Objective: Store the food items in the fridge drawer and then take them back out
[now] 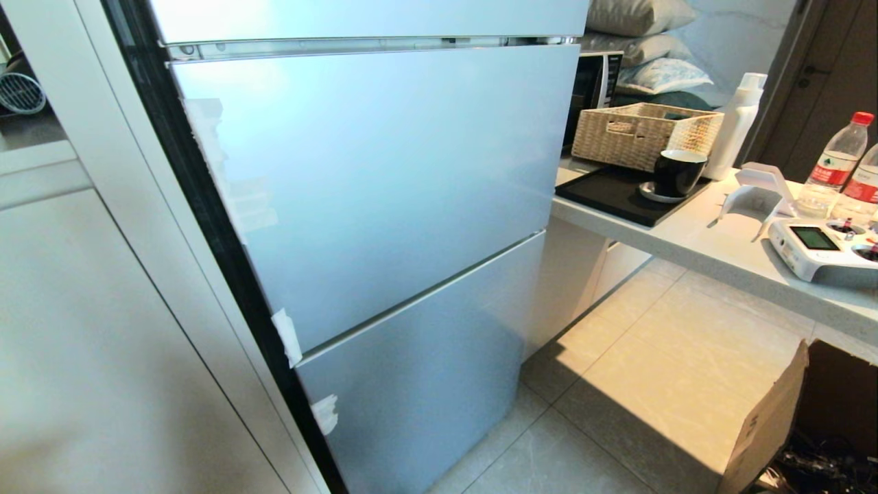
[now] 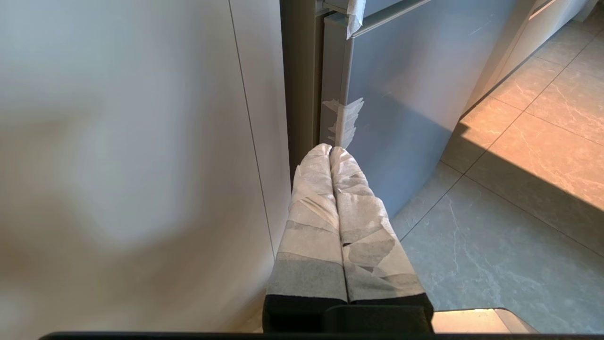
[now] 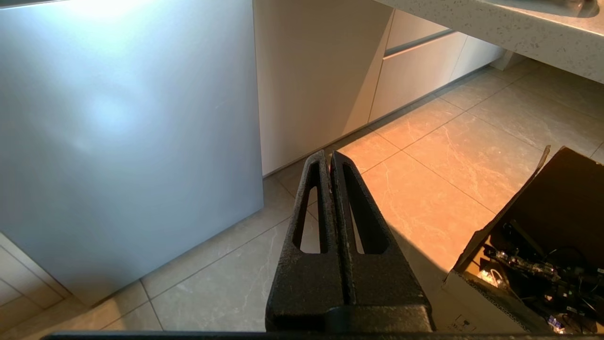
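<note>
Head view shows my fridge (image 1: 384, 206) shut, so drawer and food stay hidden. Left gripper (image 2: 330, 152), fingers together, sits nearest its taped door edge; right gripper (image 3: 329, 158), also together, hangs over floor.

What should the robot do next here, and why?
Probably bring the left end effector up to the taped edge of the fridge door and open it. Every fridge front is closed, no food or drawer shows, and both end effectors, left and right, hang shut and empty near the floor.
</note>
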Controlling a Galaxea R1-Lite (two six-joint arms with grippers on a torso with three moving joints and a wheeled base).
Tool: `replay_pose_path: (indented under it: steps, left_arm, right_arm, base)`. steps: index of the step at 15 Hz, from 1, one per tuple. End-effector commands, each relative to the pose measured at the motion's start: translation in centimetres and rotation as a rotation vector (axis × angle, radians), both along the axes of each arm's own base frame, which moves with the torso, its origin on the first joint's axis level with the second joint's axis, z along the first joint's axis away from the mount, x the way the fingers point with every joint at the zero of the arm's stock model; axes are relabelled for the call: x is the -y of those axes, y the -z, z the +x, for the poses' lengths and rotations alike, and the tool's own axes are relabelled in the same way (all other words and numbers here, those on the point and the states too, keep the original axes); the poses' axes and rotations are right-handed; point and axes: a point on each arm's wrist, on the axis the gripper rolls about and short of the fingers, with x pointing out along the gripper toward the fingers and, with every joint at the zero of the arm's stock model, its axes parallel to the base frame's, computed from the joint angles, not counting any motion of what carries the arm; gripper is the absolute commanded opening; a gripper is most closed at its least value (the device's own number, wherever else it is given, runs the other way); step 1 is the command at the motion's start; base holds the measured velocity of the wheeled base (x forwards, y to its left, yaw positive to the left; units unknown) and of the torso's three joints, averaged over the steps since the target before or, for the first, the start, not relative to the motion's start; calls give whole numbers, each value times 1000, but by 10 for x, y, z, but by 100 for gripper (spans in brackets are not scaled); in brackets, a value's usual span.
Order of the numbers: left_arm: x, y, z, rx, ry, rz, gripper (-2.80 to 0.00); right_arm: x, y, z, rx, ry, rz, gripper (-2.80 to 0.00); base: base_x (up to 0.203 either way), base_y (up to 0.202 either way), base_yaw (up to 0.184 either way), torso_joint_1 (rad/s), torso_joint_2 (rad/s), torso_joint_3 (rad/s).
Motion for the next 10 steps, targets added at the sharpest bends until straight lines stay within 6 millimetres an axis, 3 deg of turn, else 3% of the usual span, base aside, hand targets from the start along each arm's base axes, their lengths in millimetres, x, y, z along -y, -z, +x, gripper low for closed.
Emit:
replay_pose_path:
  steps: [1,10]
  left_arm:
    - [0,0,0,-1,0,1,-280]
    - [0,0,0,-1,0,1,-280]
  right_arm:
    - [0,0,0,-1,-1,1,-280]
    - [0,0,0,-1,-3,-7,-280]
  base:
    - [0,0,0,0,0,0]
    - [0,0,0,0,0,0]
